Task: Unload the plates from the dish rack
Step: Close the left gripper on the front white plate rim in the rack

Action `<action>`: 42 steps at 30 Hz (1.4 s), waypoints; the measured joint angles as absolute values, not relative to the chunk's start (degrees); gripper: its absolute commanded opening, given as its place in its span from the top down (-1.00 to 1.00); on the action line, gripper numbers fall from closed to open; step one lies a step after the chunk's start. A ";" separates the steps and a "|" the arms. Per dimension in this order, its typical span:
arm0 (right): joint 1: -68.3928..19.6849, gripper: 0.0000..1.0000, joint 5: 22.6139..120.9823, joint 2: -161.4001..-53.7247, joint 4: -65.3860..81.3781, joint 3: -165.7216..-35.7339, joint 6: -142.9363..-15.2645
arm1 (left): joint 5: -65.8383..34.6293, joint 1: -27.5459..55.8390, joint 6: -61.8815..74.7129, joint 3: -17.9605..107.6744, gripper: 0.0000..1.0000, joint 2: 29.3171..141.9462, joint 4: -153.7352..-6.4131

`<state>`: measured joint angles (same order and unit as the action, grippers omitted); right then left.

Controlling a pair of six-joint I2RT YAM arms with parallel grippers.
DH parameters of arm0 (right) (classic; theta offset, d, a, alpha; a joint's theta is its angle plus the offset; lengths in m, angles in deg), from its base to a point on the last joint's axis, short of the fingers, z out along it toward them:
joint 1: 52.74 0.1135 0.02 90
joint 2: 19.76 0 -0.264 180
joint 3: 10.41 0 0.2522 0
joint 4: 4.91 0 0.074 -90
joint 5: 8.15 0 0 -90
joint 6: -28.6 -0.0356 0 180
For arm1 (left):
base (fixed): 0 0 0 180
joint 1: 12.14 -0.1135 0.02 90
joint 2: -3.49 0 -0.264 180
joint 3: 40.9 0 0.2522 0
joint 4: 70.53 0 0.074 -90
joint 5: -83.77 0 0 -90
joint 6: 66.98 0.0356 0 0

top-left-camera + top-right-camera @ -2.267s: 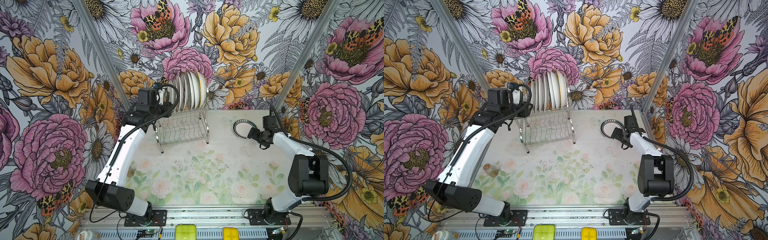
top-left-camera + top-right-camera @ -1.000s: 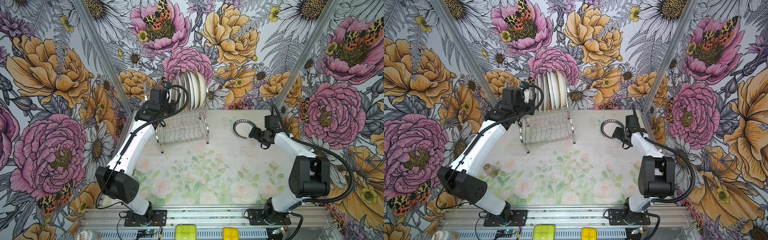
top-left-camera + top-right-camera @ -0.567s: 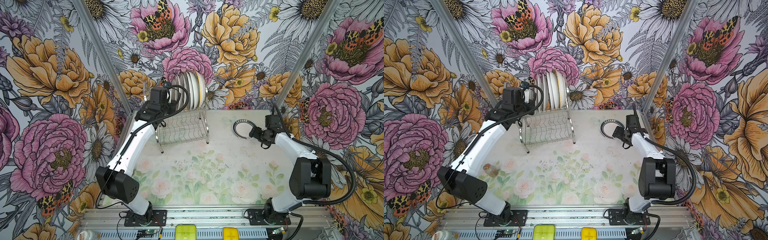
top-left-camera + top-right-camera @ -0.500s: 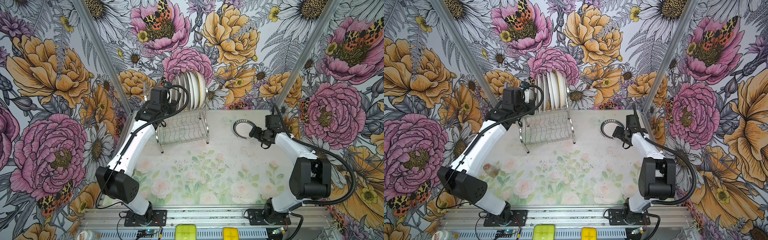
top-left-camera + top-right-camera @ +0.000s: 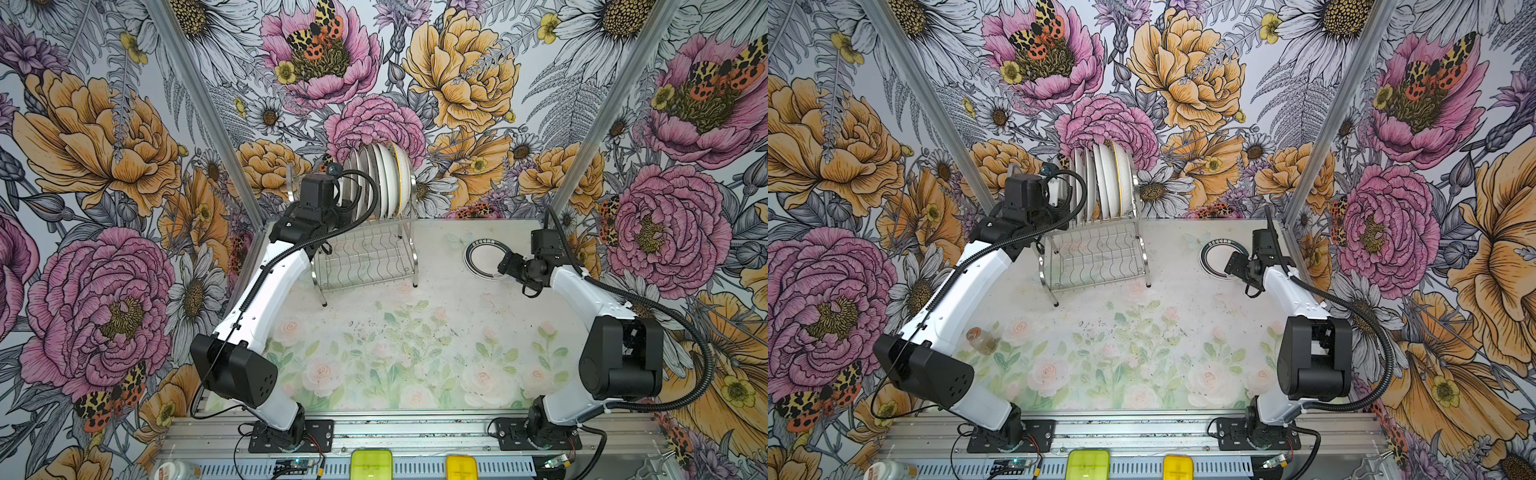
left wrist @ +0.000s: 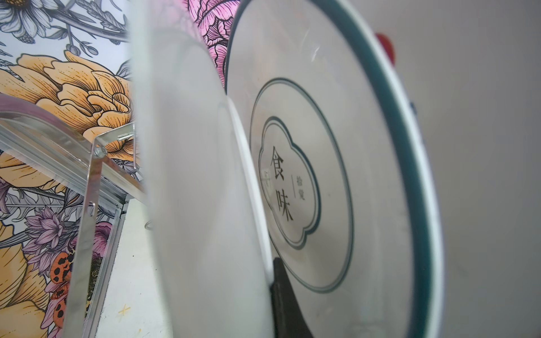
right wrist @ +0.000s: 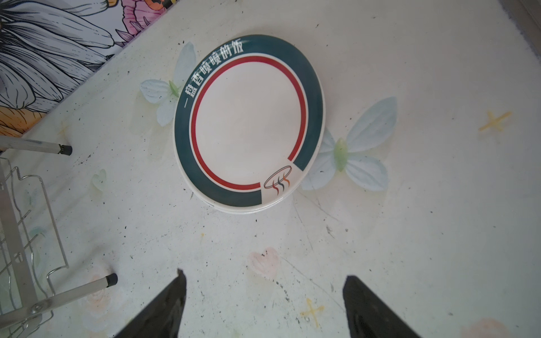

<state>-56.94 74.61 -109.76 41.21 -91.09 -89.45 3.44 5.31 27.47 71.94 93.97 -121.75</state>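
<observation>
Plates (image 5: 384,178): most upright in the dish rack (image 5: 365,266), upper tier; a stack (image 7: 248,123) lies on the table (image 7: 409,234). Left gripper (image 6: 270,288) has just clamped the end plate (image 6: 199,204); extraction may proceed. Right gripper (image 7: 263,282) open, empty, near that stack.

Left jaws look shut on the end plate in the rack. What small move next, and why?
Probably lift the left gripper straight up a little, freeing the white plate from the dish rack slot. Its jaws are shut on that plate's rim, one finger wedged before the green-rimmed plate, so sideways tilting risks knocking that neighbour.
</observation>
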 measured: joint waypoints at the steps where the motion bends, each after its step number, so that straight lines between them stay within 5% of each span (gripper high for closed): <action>1: -56.97 -0.72 74.58 -109.50 41.16 -91.09 -89.34 | 3.39 5.31 27.49 71.94 1.00 93.90 -121.75; 29: -56.94 -0.74 73.99 -107.22 41.16 -91.09 -89.34 | 3.96 5.13 29.50 71.94 1.00 86.38 -122.62; 42: -56.97 -0.86 73.14 -104.66 41.18 -91.13 -89.59 | 14.48 19.04 34.49 71.97 1.00 77.90 -122.62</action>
<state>-56.97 73.14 -104.66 41.18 -91.13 -89.59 14.48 19.04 34.49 71.97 77.90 -122.62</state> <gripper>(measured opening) 0.920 0.107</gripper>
